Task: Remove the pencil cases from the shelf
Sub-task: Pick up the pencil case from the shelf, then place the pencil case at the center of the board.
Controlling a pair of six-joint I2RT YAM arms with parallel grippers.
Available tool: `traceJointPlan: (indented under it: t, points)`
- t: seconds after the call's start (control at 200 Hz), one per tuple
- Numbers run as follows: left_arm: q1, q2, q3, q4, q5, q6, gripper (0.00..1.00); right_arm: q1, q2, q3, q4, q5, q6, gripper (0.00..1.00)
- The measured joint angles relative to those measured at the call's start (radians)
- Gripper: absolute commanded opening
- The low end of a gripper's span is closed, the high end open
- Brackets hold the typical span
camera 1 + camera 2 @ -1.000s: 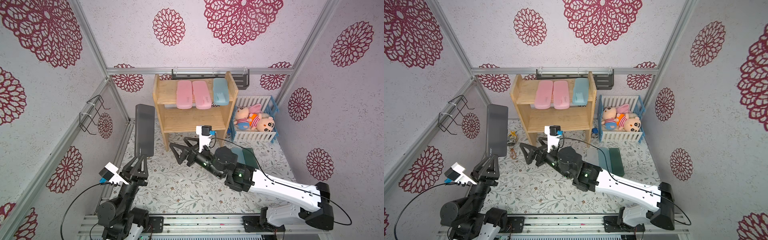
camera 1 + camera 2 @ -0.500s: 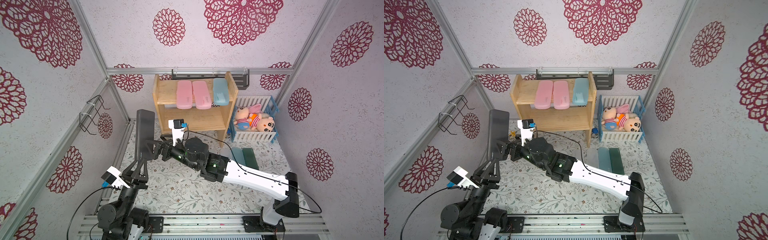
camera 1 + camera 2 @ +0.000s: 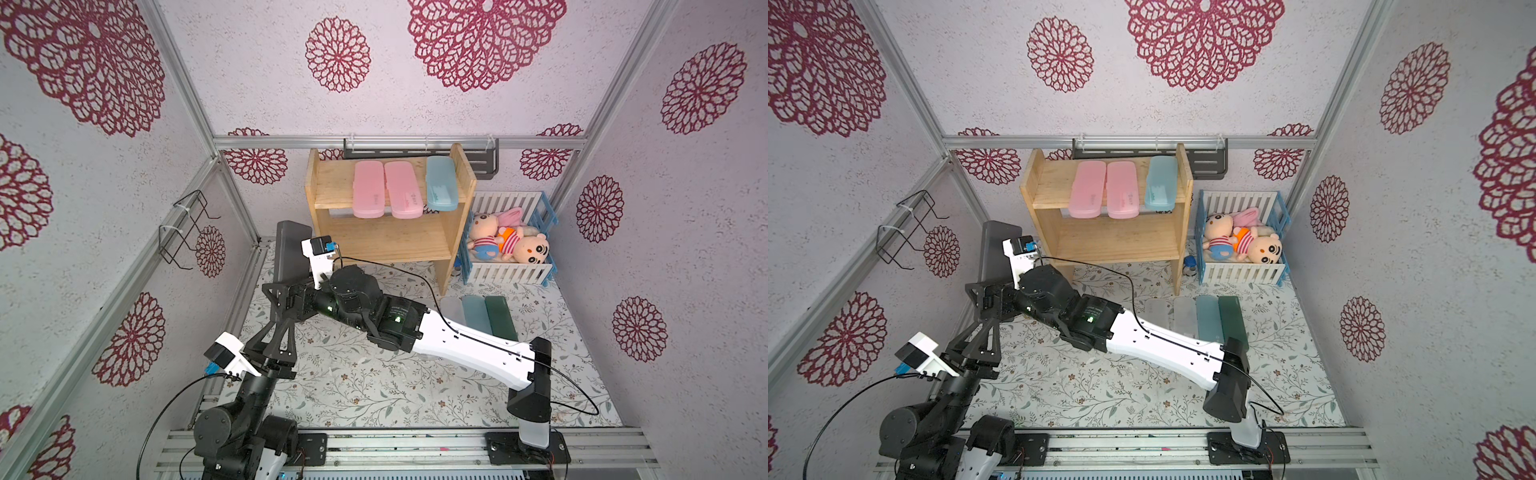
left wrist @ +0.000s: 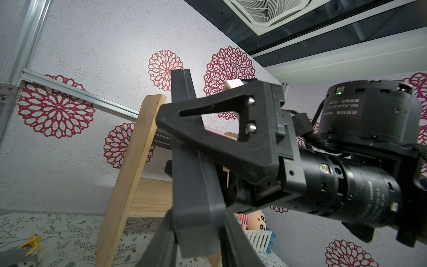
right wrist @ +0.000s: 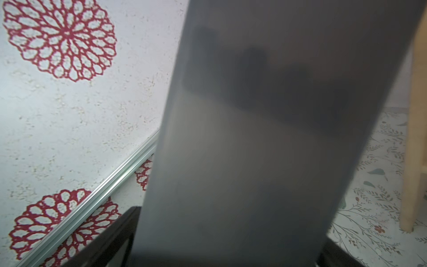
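Observation:
My left gripper point(image 3: 286, 326) point(image 3: 994, 324) point(image 4: 198, 215) is shut on the lower end of the black pencil case point(image 3: 293, 245) point(image 3: 996, 245) point(image 4: 196, 185) point(image 5: 254, 138) and holds it upright left of the wooden shelf point(image 3: 386, 243) point(image 3: 1117, 239). My right gripper point(image 3: 276, 303) point(image 3: 979, 303) point(image 5: 219, 249) is open, one finger on each side of that case's width; contact is not visible. Two pink cases point(image 3: 368, 189) point(image 3: 403, 189) and a light blue one point(image 3: 441, 183) lie on the top tier. A clear point(image 3: 453, 309), a blue point(image 3: 478, 313) and a dark green case point(image 3: 500, 316) lie on the mat.
A blue-and-white crate point(image 3: 507, 272) of plush toys stands right of the shelf. A dark rack point(image 3: 482, 162) hangs on the back wall and a wire holder point(image 3: 187, 224) on the left wall. A small toy point(image 4: 32, 240) lies on the mat near the shelf leg.
My right arm has swung left from the middle of the mat to the black case, and its jaws have narrowed a little around it. The left gripper still holds the case upright.

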State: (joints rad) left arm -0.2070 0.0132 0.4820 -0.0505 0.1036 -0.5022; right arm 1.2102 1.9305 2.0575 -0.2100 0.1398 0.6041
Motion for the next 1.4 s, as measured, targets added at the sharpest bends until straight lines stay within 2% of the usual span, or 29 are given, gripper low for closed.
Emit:
traceJointPlan:
  t: [0.155, 0.28, 0.355, 0.375, 0.405, 0.43, 0.45, 0.49, 0.53, 0.545, 0.625, 0.835, 0.86, 1.006, 1.106, 1.216, 1.401]
  points:
    - [0.0, 0.0, 0.006, -0.028, 0.003, 0.007, 0.0, 0.004, 0.0, 0.002, -0.012, 0.008, 0.01, 0.82]
    - [0.0, 0.0, 0.006, -0.058, 0.011, 0.02, 0.0, 0.014, 0.0, 0.004, -0.014, 0.029, 0.016, 0.57]
    - [0.0, 0.0, 0.006, -0.061, 0.014, 0.023, 0.0, 0.016, -0.001, 0.003, -0.016, 0.038, 0.01, 0.55]
    - [0.0, 0.0, 0.005, -0.062, 0.014, 0.022, 0.07, 0.016, -0.001, 0.003, -0.017, 0.04, 0.01, 0.55]
    - [0.0, 0.0, 0.005, -0.064, 0.013, 0.02, 0.24, 0.016, -0.001, 0.003, -0.018, 0.042, 0.009, 0.54]
    - [0.0, 0.0, 0.005, -0.066, 0.013, 0.021, 0.44, 0.016, -0.002, 0.001, -0.019, 0.043, 0.008, 0.53]
    - [0.0, 0.0, 0.005, -0.066, 0.012, 0.02, 0.56, 0.016, -0.003, -0.001, -0.022, 0.047, 0.0, 0.53]
    - [0.0, -0.001, 0.006, -0.057, 0.003, 0.017, 0.71, 0.016, -0.011, -0.013, -0.04, 0.055, -0.012, 0.53]
    - [0.0, -0.001, 0.007, -0.051, -0.008, 0.015, 0.92, 0.012, -0.024, -0.037, -0.055, 0.069, -0.022, 0.53]
    - [0.0, -0.001, 0.009, -0.059, -0.009, 0.019, 0.95, 0.011, -0.03, -0.048, -0.054, 0.072, -0.021, 0.53]
    - [0.0, -0.001, 0.01, -0.091, -0.019, 0.011, 0.96, -0.003, -0.084, -0.134, -0.051, 0.102, -0.037, 0.53]
    - [0.0, -0.002, 0.026, -0.111, -0.099, -0.023, 1.0, -0.055, -0.328, -0.564, -0.079, 0.176, -0.032, 0.53]
    - [0.0, -0.002, 0.024, -0.112, -0.101, -0.031, 0.97, -0.06, -0.351, -0.612, -0.081, 0.182, -0.024, 0.54]
    - [0.0, -0.002, -0.013, -0.105, -0.11, -0.091, 0.97, -0.094, -0.465, -0.914, -0.067, 0.176, 0.037, 0.54]
    - [0.0, -0.002, -0.044, -0.105, -0.109, -0.122, 0.97, -0.148, -0.493, -1.083, -0.061, 0.153, 0.074, 0.55]
    - [0.0, -0.002, -0.064, -0.105, -0.112, -0.145, 0.97, -0.227, -0.49, -1.179, -0.064, 0.125, 0.098, 0.56]
    - [0.0, 0.0, -0.074, -0.105, -0.116, -0.161, 0.97, -0.306, -0.429, -1.174, -0.018, 0.09, 0.096, 0.57]
